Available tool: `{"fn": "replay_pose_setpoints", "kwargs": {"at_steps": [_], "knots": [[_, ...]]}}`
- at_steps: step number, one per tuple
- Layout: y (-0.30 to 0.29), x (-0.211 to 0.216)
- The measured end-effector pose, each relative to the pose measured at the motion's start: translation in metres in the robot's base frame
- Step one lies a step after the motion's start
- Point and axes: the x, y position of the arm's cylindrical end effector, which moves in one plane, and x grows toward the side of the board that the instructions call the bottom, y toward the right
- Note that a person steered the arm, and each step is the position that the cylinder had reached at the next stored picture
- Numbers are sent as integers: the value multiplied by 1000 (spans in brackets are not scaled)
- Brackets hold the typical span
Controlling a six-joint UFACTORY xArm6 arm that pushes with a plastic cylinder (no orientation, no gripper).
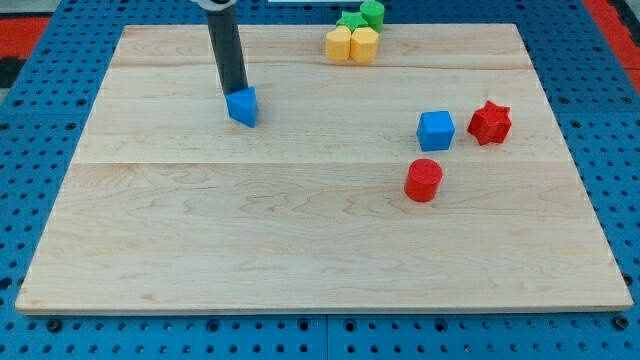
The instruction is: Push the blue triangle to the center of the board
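Nearest the camera is just bare wood, the bottom stretch of the surface (300,270), a pale plank board sitting on a blue pegboard base (40,340).

Going left to right from there: first up is the blue triangle (243,105), parked in the upper-left part of the board, well off from the middle. My tip (235,93) is right at its top-left edge, looks like it's touching or as good as touching, with the dark rod (226,45) running up and out of the view's top. No jaws on this rig, it's only a straight rod, so nothing to call wide or narrow.

Further right, up at the top edge, there's a tight little cluster: two yellow blocks (352,44) side by side, shapes kinda hard to pin down, with a green block (352,20) and another green one (373,12) tucked right behind them.

Then on the right half, the red cylinder (423,180) sits lowest of the bunch. Just above and slightly right of it is the blue cube (436,130), and right beside that, a hair apart, is the red star (490,122). All three are well apart from the triangle.
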Motion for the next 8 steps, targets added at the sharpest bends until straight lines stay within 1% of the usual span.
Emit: {"fn": "replay_pose_setpoints", "kwargs": {"at_steps": [5, 6, 7, 8], "knots": [[38, 130], [47, 143], [48, 141], [47, 125]]}}
